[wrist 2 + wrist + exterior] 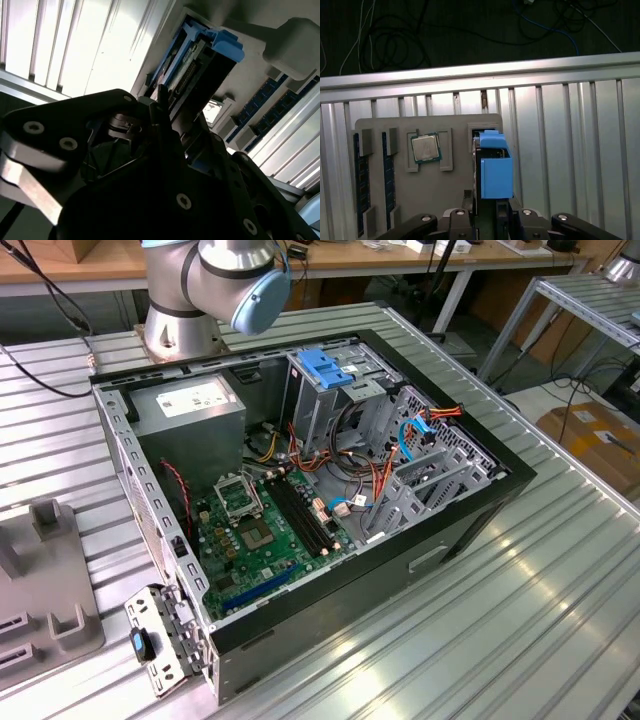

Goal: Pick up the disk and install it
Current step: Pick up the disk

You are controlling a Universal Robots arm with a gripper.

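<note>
The disk (496, 172) stands on edge in the grey tray (445, 195) on the desk (570, 150) — whether the jaws at its near end pinch it, we cannot tell. We judge it stiff, weighty, shock-sensitive — grip the flat sides.

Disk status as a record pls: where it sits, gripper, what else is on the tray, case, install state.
disk: blue-framed, on edge at a slot of the grey tray; seated or lifted, cannot tell
gripper: at the disk's near end
tray neighbours: processor chip, memory sticks
computer case: open, drive cage upright inside
install: not done
</note>
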